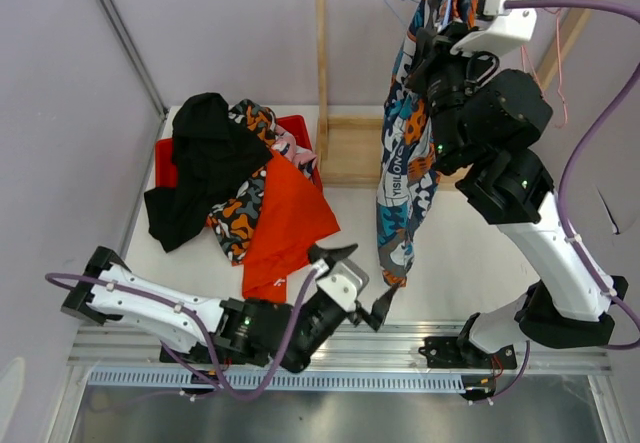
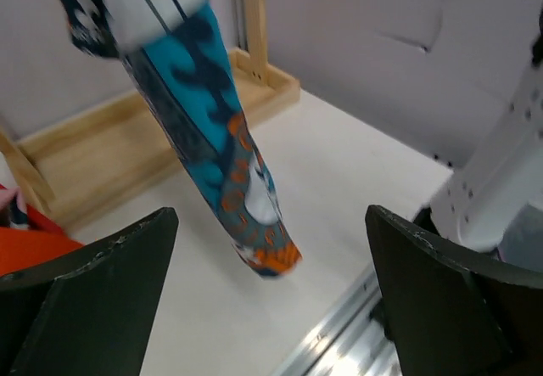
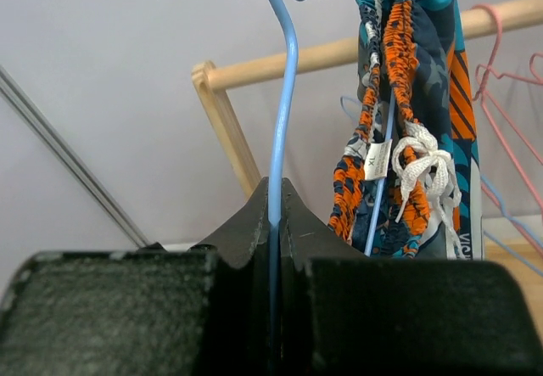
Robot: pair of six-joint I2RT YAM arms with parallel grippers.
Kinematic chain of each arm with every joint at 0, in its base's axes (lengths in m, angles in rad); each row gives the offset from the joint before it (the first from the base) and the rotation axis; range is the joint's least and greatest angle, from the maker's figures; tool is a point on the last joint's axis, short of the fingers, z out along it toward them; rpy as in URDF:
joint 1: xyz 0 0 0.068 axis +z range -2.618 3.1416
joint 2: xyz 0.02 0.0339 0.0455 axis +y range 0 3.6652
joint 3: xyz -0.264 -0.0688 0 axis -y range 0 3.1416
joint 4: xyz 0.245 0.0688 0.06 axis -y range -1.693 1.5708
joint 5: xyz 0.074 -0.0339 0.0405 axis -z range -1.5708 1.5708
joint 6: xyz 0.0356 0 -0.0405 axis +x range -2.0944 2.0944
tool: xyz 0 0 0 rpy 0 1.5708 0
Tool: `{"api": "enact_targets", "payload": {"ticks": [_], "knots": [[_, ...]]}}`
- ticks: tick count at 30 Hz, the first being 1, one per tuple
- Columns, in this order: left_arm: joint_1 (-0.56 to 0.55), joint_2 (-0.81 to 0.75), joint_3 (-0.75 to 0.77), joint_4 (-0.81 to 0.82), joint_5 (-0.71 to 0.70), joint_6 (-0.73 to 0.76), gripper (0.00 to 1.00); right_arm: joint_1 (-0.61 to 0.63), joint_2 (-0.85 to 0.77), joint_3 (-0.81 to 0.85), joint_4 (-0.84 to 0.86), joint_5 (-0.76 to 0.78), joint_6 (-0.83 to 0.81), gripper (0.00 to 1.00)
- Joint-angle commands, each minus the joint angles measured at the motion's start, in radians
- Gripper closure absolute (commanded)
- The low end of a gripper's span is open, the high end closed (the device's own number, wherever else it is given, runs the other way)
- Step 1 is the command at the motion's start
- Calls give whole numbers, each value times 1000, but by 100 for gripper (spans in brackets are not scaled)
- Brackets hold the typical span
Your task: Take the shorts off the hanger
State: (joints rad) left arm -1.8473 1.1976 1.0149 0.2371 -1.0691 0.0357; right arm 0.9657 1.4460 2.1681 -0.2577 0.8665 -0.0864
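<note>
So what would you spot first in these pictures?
The long blue fabric shorts with orange-white print dangling in front of the wooden rack at the top right. Beside them, the right arm's jaws pinch a thin blue wire hanger. At left, a colourful heap of fabric shorts covers a red tray.

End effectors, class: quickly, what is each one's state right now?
Left end effector: open, empty.
Right end effector: closed on the blue hanger carrying the shorts.
</note>
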Motion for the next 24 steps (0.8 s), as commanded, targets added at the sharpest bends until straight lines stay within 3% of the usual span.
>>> {"api": "enact_targets", "payload": {"ticks": [1, 12, 15, 16, 19, 20, 24], "knots": [[87, 11, 82, 177, 20, 250, 1, 13, -36, -28, 51, 5, 13, 100], [460, 154, 229, 148, 398, 72, 1, 27, -78, -136, 74, 3, 68, 100], [506, 226, 272, 157, 454, 32, 4, 28, -91, -159, 78, 8, 76, 100], [516, 243, 278, 156, 463, 24, 10, 28, -95, -163, 77, 8, 79, 100], [527, 284, 294, 163, 448, 3, 89, 31, -107, -172, 80, 9, 77, 100], [525, 286, 287, 163, 443, -8, 100, 30, -111, -175, 87, 9, 67, 100], [501, 231, 220, 145, 426, -71, 100, 27, -98, -149, 100, 12, 21, 100]]}}
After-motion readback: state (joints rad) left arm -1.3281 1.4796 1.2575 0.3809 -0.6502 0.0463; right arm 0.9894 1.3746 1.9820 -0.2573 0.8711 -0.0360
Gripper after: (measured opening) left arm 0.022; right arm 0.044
